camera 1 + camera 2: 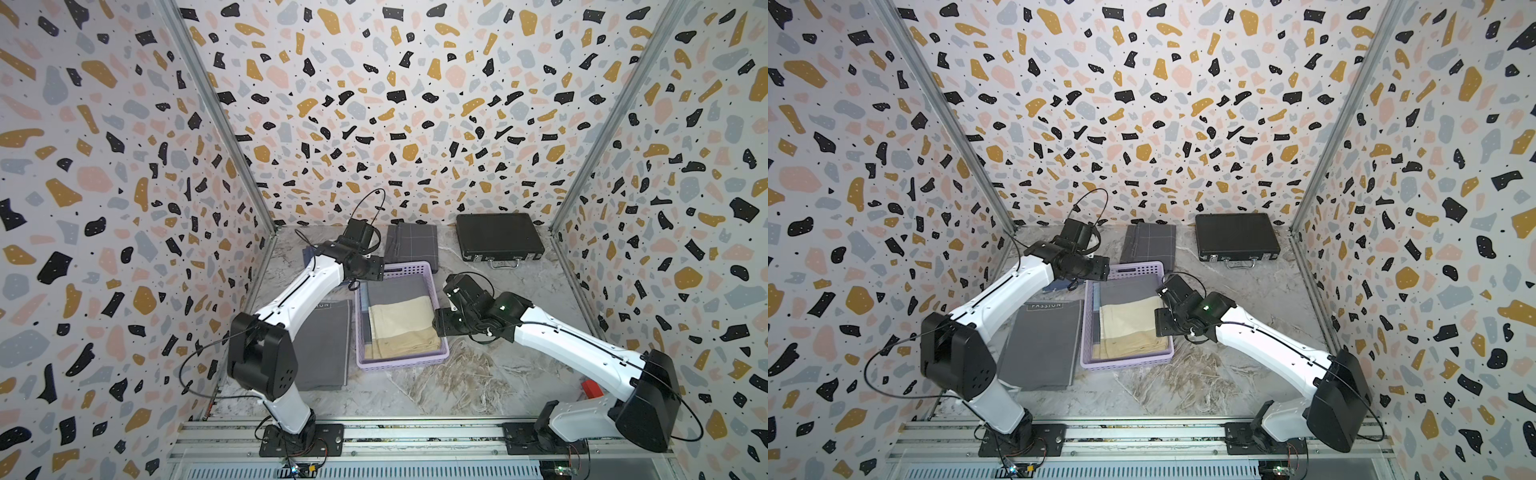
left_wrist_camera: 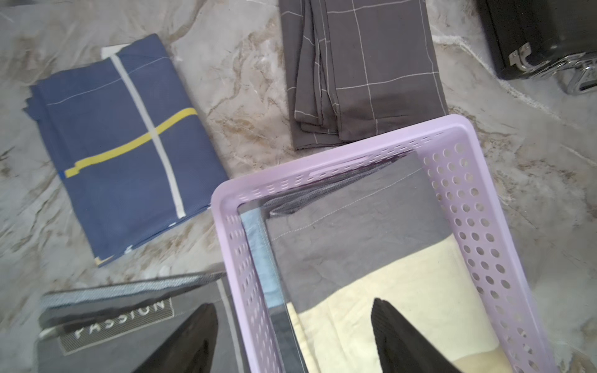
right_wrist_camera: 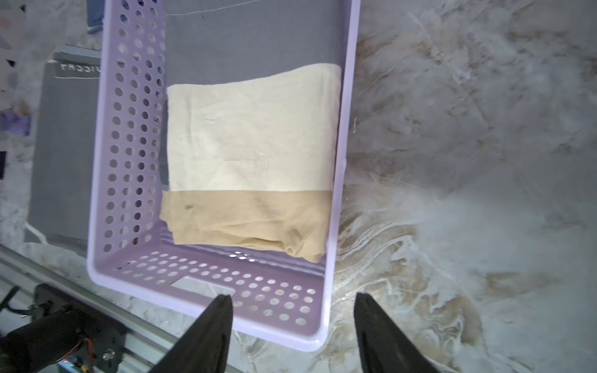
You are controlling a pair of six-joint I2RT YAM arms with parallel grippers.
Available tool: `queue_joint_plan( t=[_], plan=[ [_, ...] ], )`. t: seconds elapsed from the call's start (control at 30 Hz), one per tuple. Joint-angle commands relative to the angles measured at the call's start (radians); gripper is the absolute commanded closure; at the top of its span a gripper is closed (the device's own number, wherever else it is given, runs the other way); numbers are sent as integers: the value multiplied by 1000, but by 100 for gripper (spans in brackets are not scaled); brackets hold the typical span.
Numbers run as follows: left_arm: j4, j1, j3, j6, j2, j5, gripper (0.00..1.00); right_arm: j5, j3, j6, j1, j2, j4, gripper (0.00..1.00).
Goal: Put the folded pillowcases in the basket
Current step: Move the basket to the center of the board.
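– Two arms over one broad marble-patterned tabletop (image 1: 478, 374). What's laid out on it?

– Biggest first: the shallow rectangular lilac plastic basket (image 1: 401, 360) with perforated sides sits mid-table. Just beside its left wall lies a large plain grey folded cloth (image 1: 324, 345) with a "PASSION" label. Well apart at the back is a black hard case (image 1: 498, 237) with a handle. A dark grey checked folded cloth (image 2: 365, 74) lies at the basket's far end, and a navy folded cloth (image 2: 129, 145) with yellow and white stripes is near the far left corner.

– And inside the basket?

– A grey cloth layer (image 2: 355, 232) covers the floor. On top of it lies the folded cream-and-tan pillowcase (image 3: 252, 135), flat and within the walls, its tan end toward the near wall. I take that for the task's thing, and it's in.

– Grippers?

– The left gripper (image 2: 292, 303) has its jaws spread wide with nothing between them, and it hangs over the basket's far left corner. The right gripper (image 3: 292, 295) is likewise parted and empty. It is by the right wall toward the near corner and touches no cloth.

– So which step is this?

– It looks like the let-go, with the placing done. The next move calls for closing the right gripper again, with care, so no finger snags the fabric or nudges the basket.
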Motion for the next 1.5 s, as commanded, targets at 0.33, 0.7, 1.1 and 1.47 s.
queue_joint_plan(
  t=[0.33,0.7,1.1,1.47],
  plan=[
    [-48,91,-410,-165,-446,32,20,-18,144,-205,-88,322,-95,80],
    [-28,91,-434,-187,-430,113,22,86,-191,-144,-192,-5,-186,97],
    [6,91,-472,-194,-437,131,23,206,-232,-180,-354,52,-226,97],
    [-7,119,-468,-191,-374,94,22,290,-135,-223,-418,79,-259,96]
  ],
)
